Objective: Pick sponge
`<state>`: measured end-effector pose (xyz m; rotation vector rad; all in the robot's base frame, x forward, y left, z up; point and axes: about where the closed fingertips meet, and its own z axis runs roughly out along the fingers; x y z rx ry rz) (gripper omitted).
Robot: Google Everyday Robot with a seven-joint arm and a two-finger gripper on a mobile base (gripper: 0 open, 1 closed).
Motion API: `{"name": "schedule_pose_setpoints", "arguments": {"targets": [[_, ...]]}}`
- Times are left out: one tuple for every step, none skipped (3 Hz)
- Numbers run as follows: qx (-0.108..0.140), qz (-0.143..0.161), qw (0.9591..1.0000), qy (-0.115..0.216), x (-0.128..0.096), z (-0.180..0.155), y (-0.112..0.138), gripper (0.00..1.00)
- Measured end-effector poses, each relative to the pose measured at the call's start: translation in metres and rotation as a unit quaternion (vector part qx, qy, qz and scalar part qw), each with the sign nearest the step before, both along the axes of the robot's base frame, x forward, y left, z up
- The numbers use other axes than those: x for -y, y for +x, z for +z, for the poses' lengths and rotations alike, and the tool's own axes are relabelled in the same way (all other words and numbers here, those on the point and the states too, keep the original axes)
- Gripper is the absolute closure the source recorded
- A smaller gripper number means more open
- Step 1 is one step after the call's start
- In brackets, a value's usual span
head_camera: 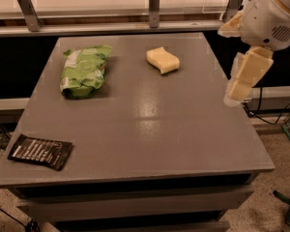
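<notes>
The sponge [163,60] is a small pale yellow foam block with wavy sides. It lies flat on the grey table [150,129], at the back and right of centre. My gripper [238,92] hangs from the white arm at the table's right edge. It is above the table surface, to the right of the sponge and a little nearer the front, and well apart from it. Nothing shows in the gripper.
A green snack bag [84,70] lies at the back left of the table. A black packet [40,151] lies at the front left corner. A rail with metal posts [154,4] runs behind the table. Cables lie on the floor at the right.
</notes>
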<state>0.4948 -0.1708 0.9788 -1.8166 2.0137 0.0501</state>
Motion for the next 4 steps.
{"name": "schedule_pose_setpoints", "arguments": {"targets": [[0.004,0.055,0.9977,0.038,-0.046,-0.005,0.054,0.00],[0.031,0.080,0.9936,0.074,-0.085,-0.013,0.111,0.00],[0.031,0.080,0.9936,0.074,-0.085,-0.013,0.111,0.00],[0.048,0.055,0.9942,0.079,-0.076,-0.015,0.121,0.00]]}}
